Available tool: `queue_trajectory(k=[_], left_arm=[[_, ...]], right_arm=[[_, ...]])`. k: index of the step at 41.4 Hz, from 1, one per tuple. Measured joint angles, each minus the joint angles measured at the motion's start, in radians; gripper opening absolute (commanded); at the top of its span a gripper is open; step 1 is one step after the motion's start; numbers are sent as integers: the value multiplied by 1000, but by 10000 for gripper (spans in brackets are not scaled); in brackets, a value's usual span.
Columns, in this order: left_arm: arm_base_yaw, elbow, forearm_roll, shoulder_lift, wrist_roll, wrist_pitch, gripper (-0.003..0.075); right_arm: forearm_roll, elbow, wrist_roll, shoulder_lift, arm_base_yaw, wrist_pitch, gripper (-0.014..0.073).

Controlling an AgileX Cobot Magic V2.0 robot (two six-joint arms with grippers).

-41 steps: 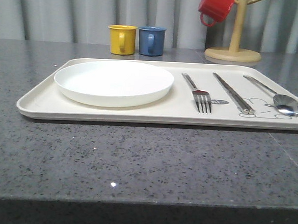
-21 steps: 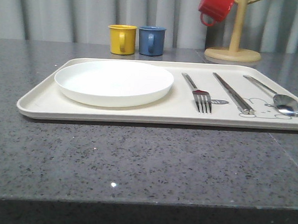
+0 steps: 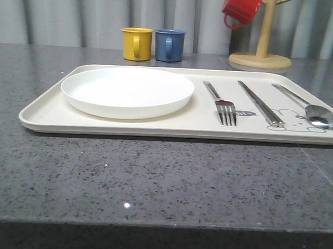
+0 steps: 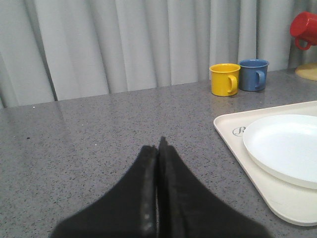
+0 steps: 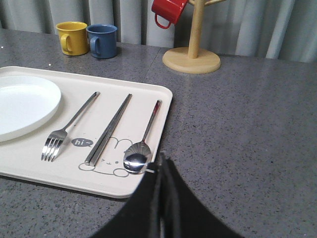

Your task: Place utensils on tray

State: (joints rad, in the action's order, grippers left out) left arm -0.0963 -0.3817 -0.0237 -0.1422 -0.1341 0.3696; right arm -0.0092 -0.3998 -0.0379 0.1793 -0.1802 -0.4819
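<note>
The cream tray (image 3: 44, 113) lies across the middle of the grey table. On it rest a round white plate (image 3: 127, 91) at the left, then a fork (image 3: 222, 104), a pair of chopsticks (image 3: 261, 103) and a spoon (image 3: 312, 110) side by side at the right. The right wrist view shows the same fork (image 5: 69, 128), chopsticks (image 5: 109, 130) and spoon (image 5: 144, 139) on the tray (image 5: 89, 183). My right gripper (image 5: 162, 159) is shut and empty, just off the tray's near right corner. My left gripper (image 4: 158, 145) is shut and empty over bare table, left of the tray (image 4: 233, 144) and plate (image 4: 287, 146).
A yellow mug (image 3: 136, 43) and a blue mug (image 3: 169, 44) stand behind the tray. A wooden mug tree (image 3: 261, 51) with a red mug (image 3: 241, 8) hanging on it stands at the back right. A grey curtain closes the back.
</note>
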Motion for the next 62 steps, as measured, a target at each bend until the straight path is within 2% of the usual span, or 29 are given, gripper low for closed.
queue_trajectory(k=[13,26,37,44,62], left_arm=[[0,30,2,27,0,-8,-19],[45,247,-12,147,0,-27,-19],[90,381,-18,147,0,-152,-19],[90,386,-22,147,0,-205,-19],[90,386,-22,147,0,-205,-19]], right_arm=[[0,0,0,0,0,0,-62],[0,0,0,0,0,0,-62],[0,3,0,0,0,0,-62],[0,3,0,0,0,0,-62],[0,3,0,0,0,0,-62]])
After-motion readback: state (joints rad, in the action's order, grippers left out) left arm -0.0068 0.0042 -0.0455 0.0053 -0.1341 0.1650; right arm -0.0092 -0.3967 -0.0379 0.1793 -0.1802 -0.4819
